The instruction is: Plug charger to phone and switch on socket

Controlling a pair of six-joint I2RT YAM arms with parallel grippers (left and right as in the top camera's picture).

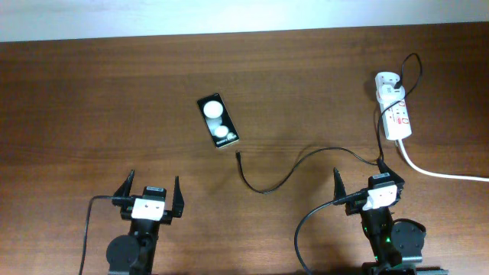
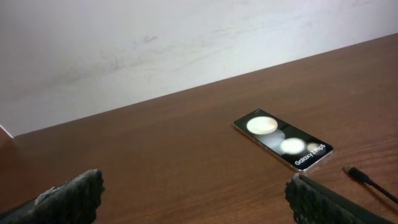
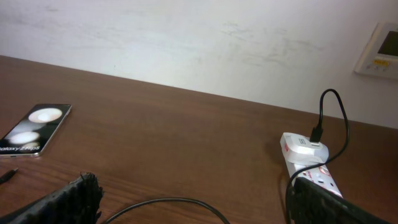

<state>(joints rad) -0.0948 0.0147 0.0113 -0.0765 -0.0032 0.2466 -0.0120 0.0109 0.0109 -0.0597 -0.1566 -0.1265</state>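
The phone [image 1: 218, 121] lies flat and glossy at mid-table, its two white round spots facing up; it also shows in the left wrist view [image 2: 283, 139] and the right wrist view [image 3: 31, 129]. The charger's black cable [image 1: 284, 180] snakes from its loose connector tip [image 1: 238, 157], just below the phone, to a white adapter [image 1: 387, 82] seated in the socket [image 1: 398, 116] at the far right. My left gripper [image 1: 154, 179] is open near the front edge, below and left of the phone. My right gripper [image 1: 359, 174] is open too, with the cable passing between its fingers' line [image 3: 161, 202].
The socket's thick white cord [image 1: 443, 174] runs off the right edge of the table. A pale wall rises behind the table's far edge, with a small white panel [image 3: 380, 50] on it at the right. Bare brown wood lies between the two arms.
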